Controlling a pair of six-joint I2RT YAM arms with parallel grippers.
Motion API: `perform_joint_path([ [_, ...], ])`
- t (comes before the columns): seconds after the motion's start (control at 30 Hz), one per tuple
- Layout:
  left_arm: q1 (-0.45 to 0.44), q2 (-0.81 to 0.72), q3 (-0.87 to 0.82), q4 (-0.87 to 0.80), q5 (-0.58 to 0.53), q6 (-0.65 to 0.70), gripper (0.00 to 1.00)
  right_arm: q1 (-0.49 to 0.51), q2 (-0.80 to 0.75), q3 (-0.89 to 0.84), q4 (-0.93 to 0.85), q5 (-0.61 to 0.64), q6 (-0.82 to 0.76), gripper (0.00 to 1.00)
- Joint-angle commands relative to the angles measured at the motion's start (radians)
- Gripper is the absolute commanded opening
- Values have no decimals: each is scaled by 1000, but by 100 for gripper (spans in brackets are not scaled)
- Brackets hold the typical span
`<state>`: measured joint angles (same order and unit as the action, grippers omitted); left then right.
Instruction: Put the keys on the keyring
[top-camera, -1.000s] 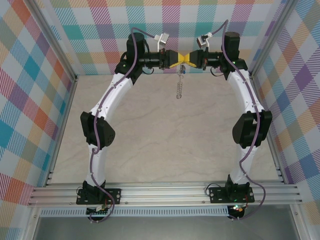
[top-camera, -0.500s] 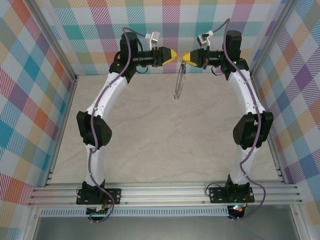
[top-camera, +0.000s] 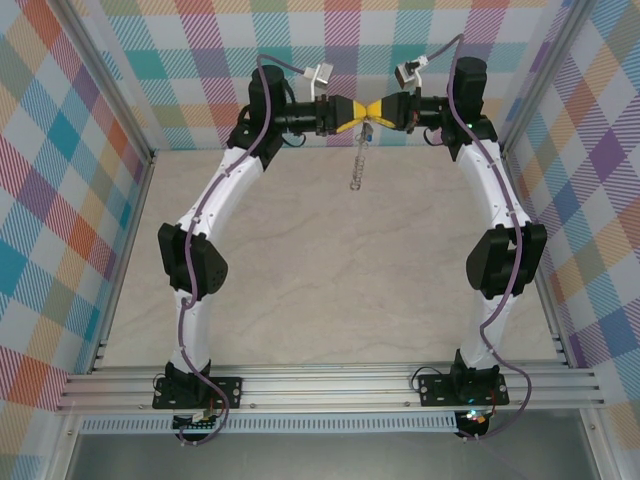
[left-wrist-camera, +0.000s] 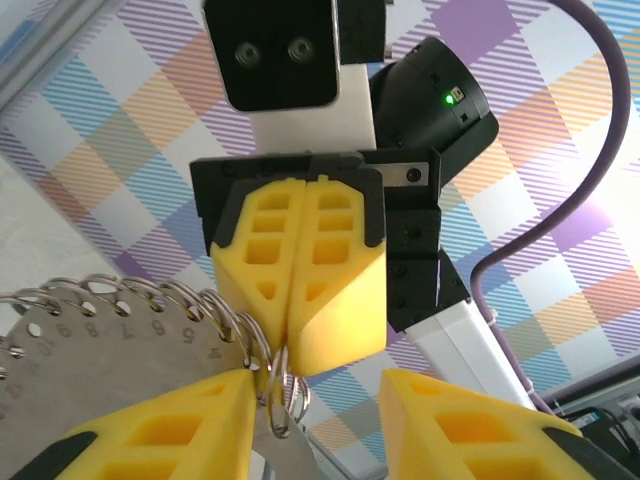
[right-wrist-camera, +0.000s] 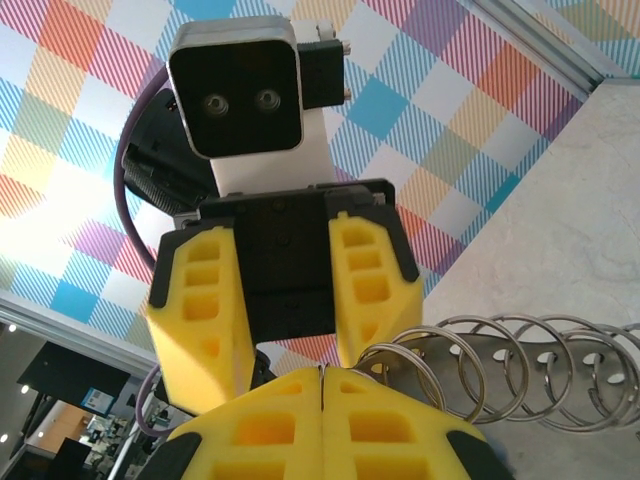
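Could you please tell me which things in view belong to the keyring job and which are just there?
Job: keyring, hanging from the shut right gripper; key, a blue speck near its top; open left gripper.
Just there: table; plaid walls; metal frame.

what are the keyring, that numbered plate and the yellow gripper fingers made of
The keyring looks like thin steel-type wire, silver and glossy, with bright glints along its loops. The numbered plate is flat grey metal with a duller, brushed-looking finish and digits stamped into it. The fingers of the right gripper look like matte yellow plastic, probably moulded or printed, judging by their hollow pockets.
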<state>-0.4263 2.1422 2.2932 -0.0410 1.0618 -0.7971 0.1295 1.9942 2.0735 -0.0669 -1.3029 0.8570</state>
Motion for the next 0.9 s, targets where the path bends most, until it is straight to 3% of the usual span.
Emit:
perform_joint_path([
  [0.0, -9, 2, 36, 60, 44, -17, 36, 1, -38, -11, 48, -16, 10, 0],
  [0.37, -18, 2, 38, 63, 49, -13, 24, 1, -37, -11, 50, -17, 13, 0],
  [0.7, -26, 34, 85, 49, 41, -19, 23, 8, -40, -4, 3, -23, -22, 0],
  [0.87, -28, 39, 83, 43, 46, -16, 13, 8, -35, 3, -1, -18, -24, 0],
])
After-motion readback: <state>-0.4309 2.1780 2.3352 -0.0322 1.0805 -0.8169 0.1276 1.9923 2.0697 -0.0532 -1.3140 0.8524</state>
